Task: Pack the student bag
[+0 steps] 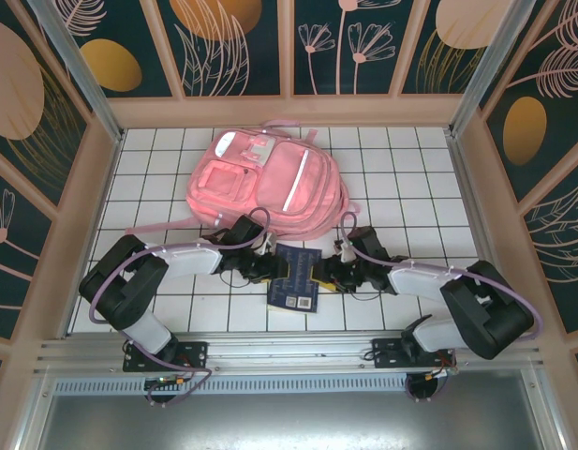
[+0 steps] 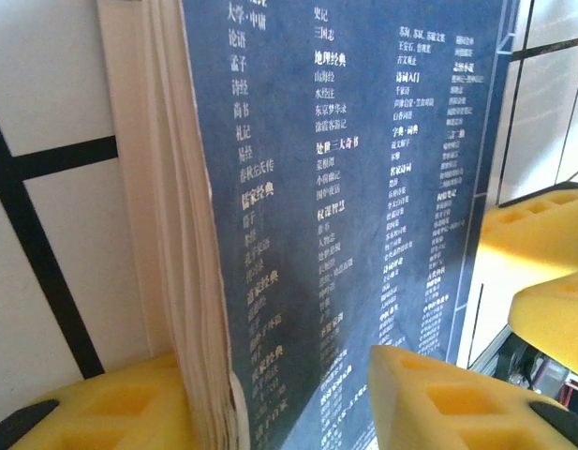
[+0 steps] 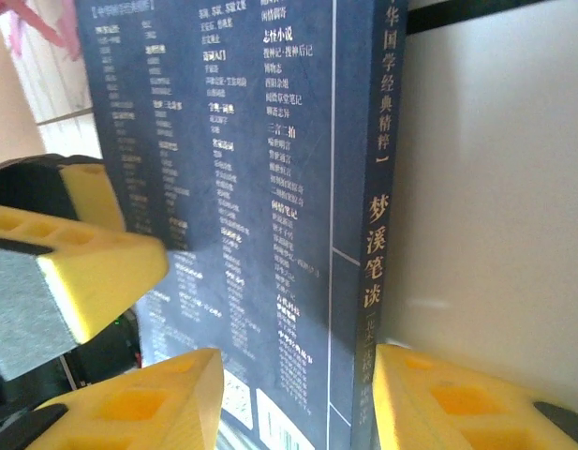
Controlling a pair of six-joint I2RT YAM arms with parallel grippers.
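Beyond the left hand (image 1: 274,270) lies the student bag (image 1: 270,183).

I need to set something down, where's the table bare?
Bare tiles between the bag and right wall, and left of the bag. Crowded in front: left gripper and right gripper flank the book.

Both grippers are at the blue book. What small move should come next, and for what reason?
Probably squeeze both grippers onto the book before any lift. The left gripper straddles its page edge, the right gripper its spine, but whether they already press it is unclear. The student bag lies just beyond, so a firm hold comes first.
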